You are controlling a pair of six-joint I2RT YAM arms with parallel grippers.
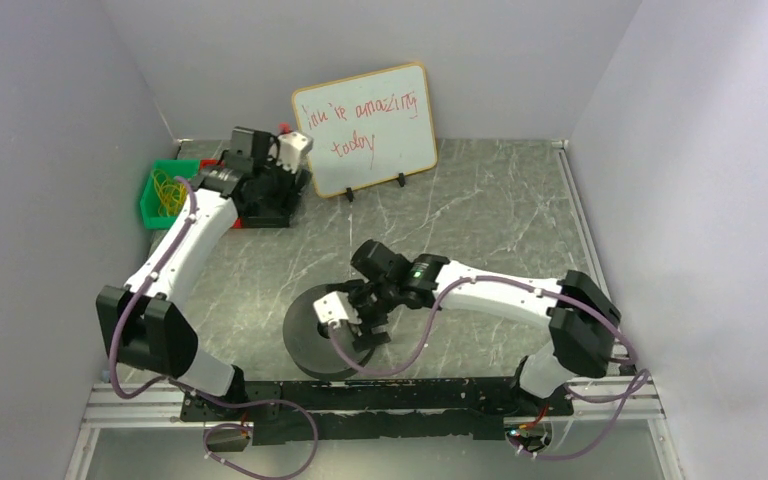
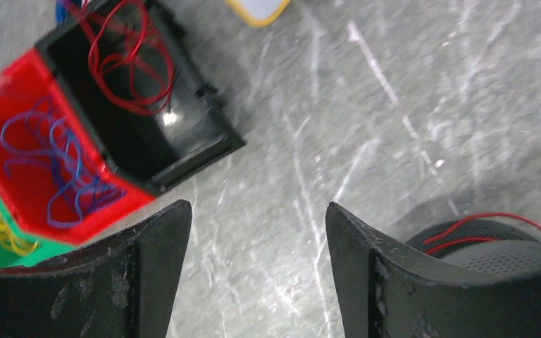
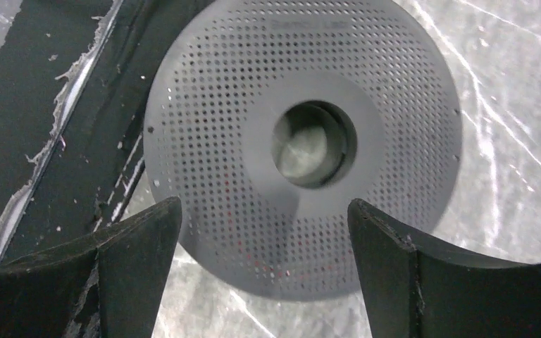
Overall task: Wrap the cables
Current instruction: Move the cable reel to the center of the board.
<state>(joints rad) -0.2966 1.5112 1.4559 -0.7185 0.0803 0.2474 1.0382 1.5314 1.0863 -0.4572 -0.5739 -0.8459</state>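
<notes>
Loose loops of the thin red cable (image 2: 123, 63) lie in a black bin (image 2: 183, 151) at the back left. More red cable (image 2: 489, 225) sits wound on the black spool (image 2: 496, 250). My left gripper (image 2: 257, 211) is open and empty, above bare table between the bin and the spool; in the top view it (image 1: 275, 185) is over the bins. My right gripper (image 3: 264, 208) is open and empty just above the spool's perforated flange (image 3: 303, 77), with red showing faintly through the holes. In the top view it (image 1: 350, 320) hangs over the spool (image 1: 310, 345).
A red bin (image 2: 14, 105) with blue wire and a green bin (image 1: 155, 200) with yellow wire stand beside the black bin. A whiteboard (image 1: 365, 130) stands at the back. The black base rail (image 3: 42, 105) runs just beside the spool.
</notes>
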